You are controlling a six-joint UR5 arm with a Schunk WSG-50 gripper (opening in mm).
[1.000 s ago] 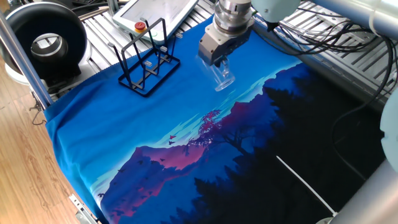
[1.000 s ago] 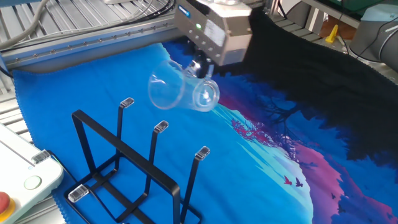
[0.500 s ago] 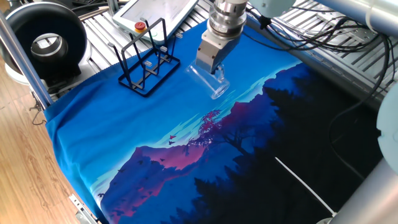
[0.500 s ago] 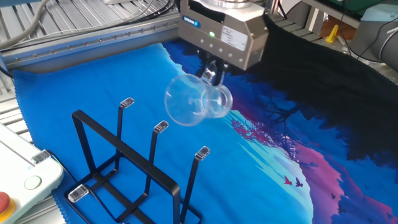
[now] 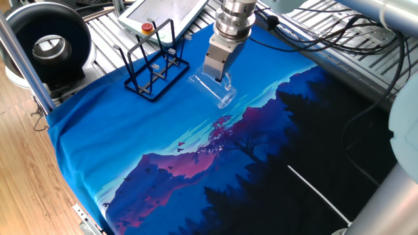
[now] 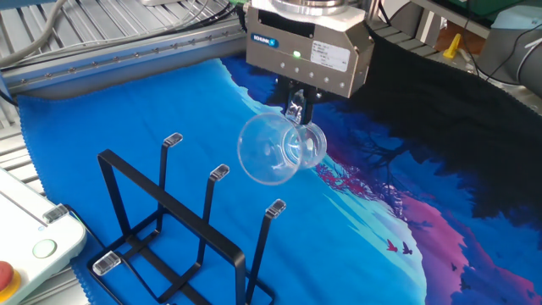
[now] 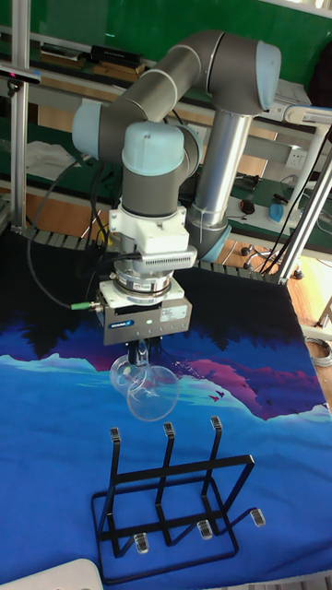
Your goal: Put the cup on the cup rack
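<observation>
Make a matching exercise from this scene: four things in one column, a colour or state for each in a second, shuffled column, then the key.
Things:
1. cup
2. cup rack
3. gripper
4. cloth

States:
A. black wire, standing on the cloth with nothing on its prongs
B. blue with a mountain print, spread over the table
C. clear, held tilted in the air with its mouth toward the rack
D. shut on the cup, above the cloth

Pairs: 1-C, 2-A, 3-D, 4-B

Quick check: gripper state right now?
Gripper: shut on the cup, held tilted in the air above the cloth, not yet on the rack.
</observation>
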